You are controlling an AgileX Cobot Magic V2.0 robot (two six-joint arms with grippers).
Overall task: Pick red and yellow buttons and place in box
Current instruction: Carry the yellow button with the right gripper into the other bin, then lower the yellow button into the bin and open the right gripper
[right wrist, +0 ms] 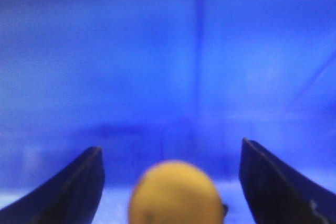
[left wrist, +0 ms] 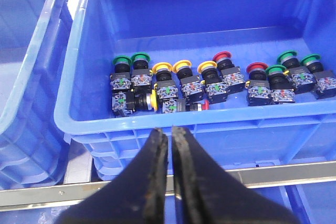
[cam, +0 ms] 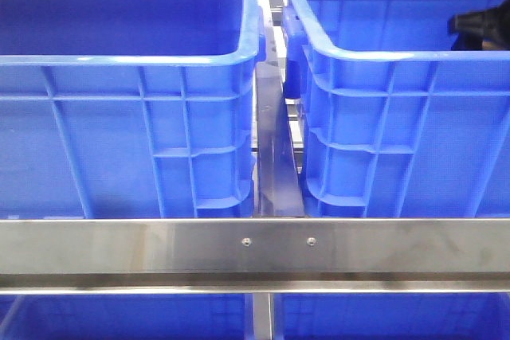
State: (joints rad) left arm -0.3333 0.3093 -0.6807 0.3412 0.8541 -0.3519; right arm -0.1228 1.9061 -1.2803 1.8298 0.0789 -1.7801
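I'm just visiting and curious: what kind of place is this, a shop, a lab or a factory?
Probably a factory-style sorting station or a lab mock-up of one. Big blue crates sit on a metal rail, and one crate holds rows of industrial push buttons with green, yellow and red caps.

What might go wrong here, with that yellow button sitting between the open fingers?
The yellow button sits between the right gripper's wide-open fingers, apparently ungripped; closing off-centre might nudge it away. The right wrist view is blurred, so aim is hard to judge. The buttons in the crate lie tightly packed, so neighbours may get bumped.
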